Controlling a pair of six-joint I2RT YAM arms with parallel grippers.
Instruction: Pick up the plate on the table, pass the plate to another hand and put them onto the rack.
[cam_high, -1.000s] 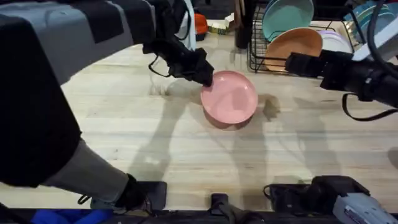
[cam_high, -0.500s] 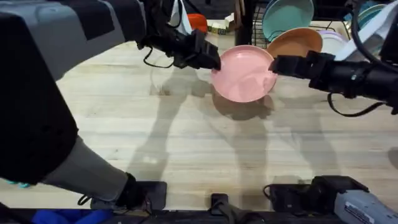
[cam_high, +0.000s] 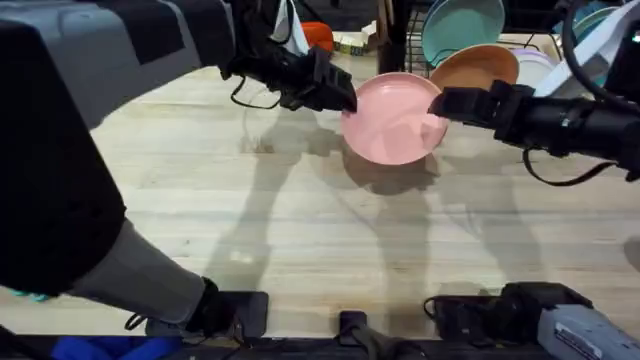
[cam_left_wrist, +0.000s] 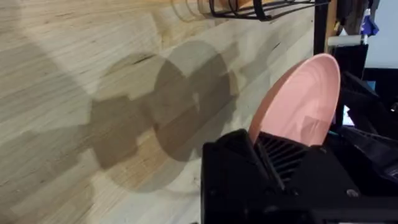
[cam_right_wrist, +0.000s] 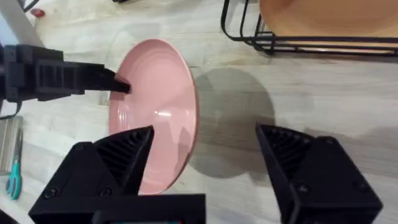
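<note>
The pale-pink plate (cam_high: 392, 120) hangs tilted above the table (cam_high: 300, 225), just in front of the rack (cam_high: 408, 88). My left gripper (cam_high: 347, 99) is shut on its left rim, and the plate (cam_left_wrist: 298, 106) rises edge-on from those fingers. My right gripper (cam_high: 441, 105) stands open at the plate's right rim. In the right wrist view the plate (cam_right_wrist: 155, 109) lies between the wide-spread right gripper (cam_right_wrist: 205, 134) fingers, with the left arm's fingertip (cam_right_wrist: 117, 85) clamped on the far rim.
The black wire rack (cam_right_wrist: 298, 42) at the back right holds an orange-tan plate (cam_high: 478, 66) and a teal plate (cam_high: 462, 25). An orange object (cam_high: 320, 38) sits at the table's far edge. Bare wood stretches across the front and left.
Over the last second the left gripper lifted the plate off the table and carried it back, toward the rack. The right gripper moved left to the plate's rim. Hardly any motion in the last half second.
</note>
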